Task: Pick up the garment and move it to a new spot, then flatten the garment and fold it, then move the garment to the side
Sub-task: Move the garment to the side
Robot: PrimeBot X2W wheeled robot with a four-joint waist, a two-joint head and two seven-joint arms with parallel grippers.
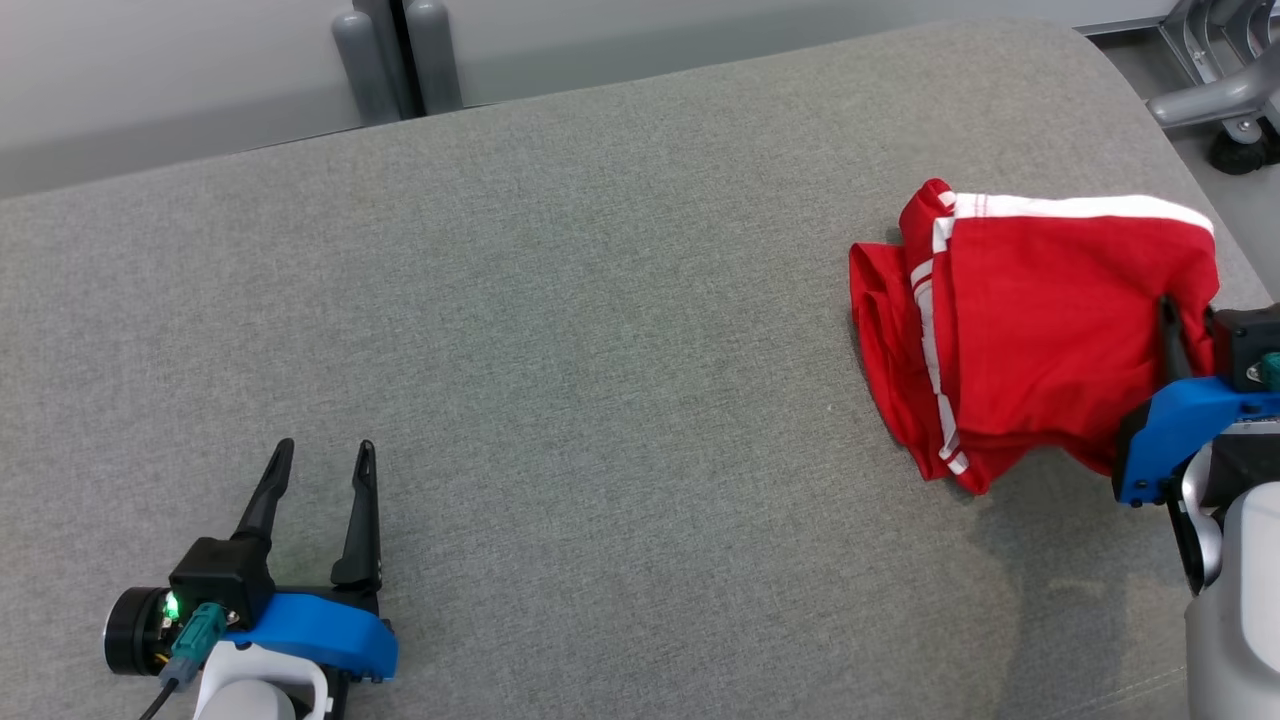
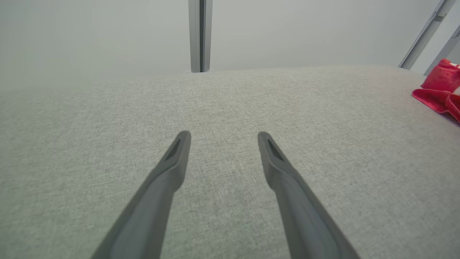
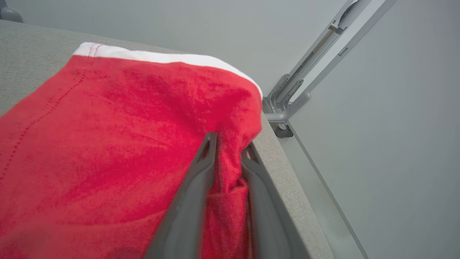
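The garment [image 1: 1040, 320] is red with white stripes and a white band. It lies folded over at the right end of the grey padded table [image 1: 600, 350], with its right side raised. My right gripper [image 1: 1185, 315] is at that raised edge. In the right wrist view the red cloth [image 3: 125, 136] is pinched between the fingers of my right gripper [image 3: 230, 142], just inside the table's right edge. My left gripper [image 1: 326, 446] rests open and empty near the front left. Its fingers stand wide apart over bare fabric in the left wrist view [image 2: 224, 134], where the garment [image 2: 440, 90] shows far right.
The table's right edge [image 3: 287, 172] drops off right beside my right gripper. A grey metal frame [image 1: 1220, 95] stands past that edge on the floor. Two grey posts [image 1: 400, 55] rise behind the table's far edge. Open cloth surface spans the middle and left.
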